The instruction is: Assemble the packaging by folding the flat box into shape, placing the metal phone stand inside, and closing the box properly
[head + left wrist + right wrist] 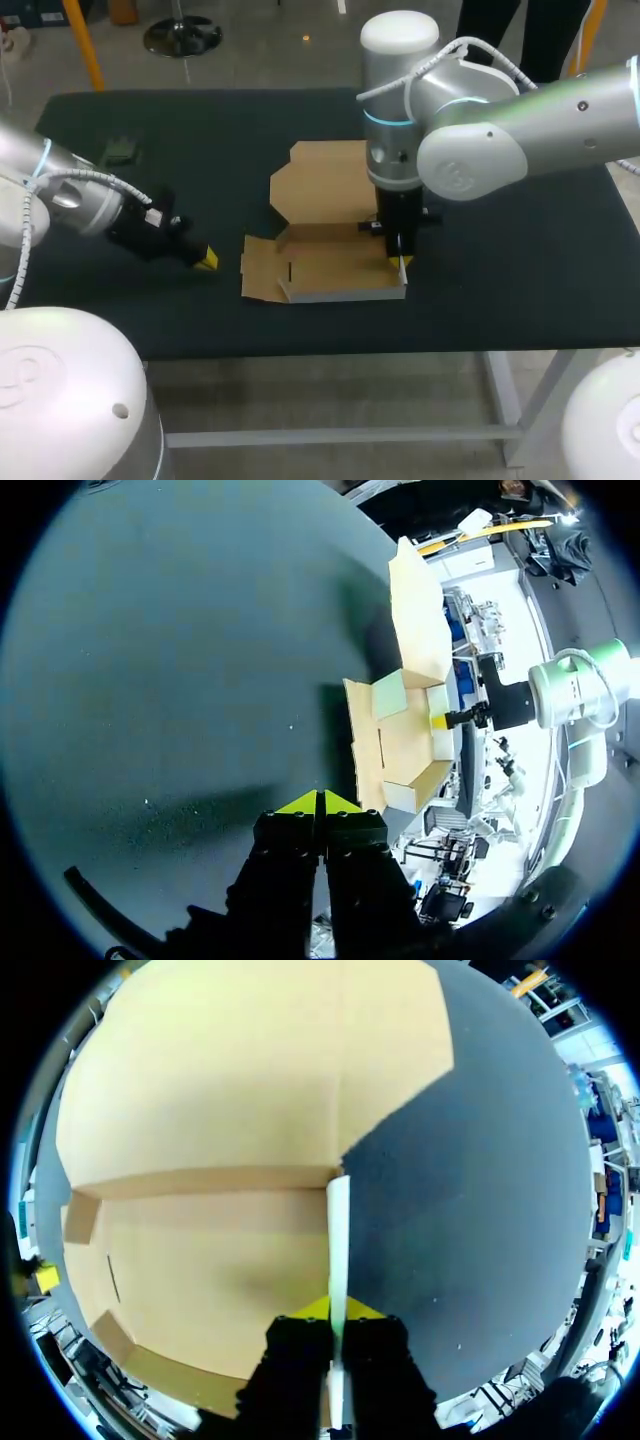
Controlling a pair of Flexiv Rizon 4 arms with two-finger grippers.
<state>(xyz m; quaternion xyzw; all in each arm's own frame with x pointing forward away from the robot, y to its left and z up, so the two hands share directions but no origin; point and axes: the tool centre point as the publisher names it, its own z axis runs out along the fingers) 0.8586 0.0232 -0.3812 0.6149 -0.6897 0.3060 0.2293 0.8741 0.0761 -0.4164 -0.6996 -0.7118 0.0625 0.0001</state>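
Note:
The brown cardboard box (325, 245) lies partly folded in the middle of the table, its lid panel (322, 180) flat toward the back. My right gripper (402, 262) points down at the box's right end. In the right wrist view the gripper (338, 1310) is shut on the thin upright side flap (338, 1230), with the box floor (210, 1250) beside it. My left gripper (205, 260) rests low over the table just left of the box. Its yellow tips (318, 802) are shut with nothing between them, and the box (400, 740) lies ahead. A small dark phone stand (122, 152) sits at the back left.
The black table (520, 270) extends well to the right of the box and along its front edge. The box's left flap (258, 270) lies flat on the table toward my left gripper.

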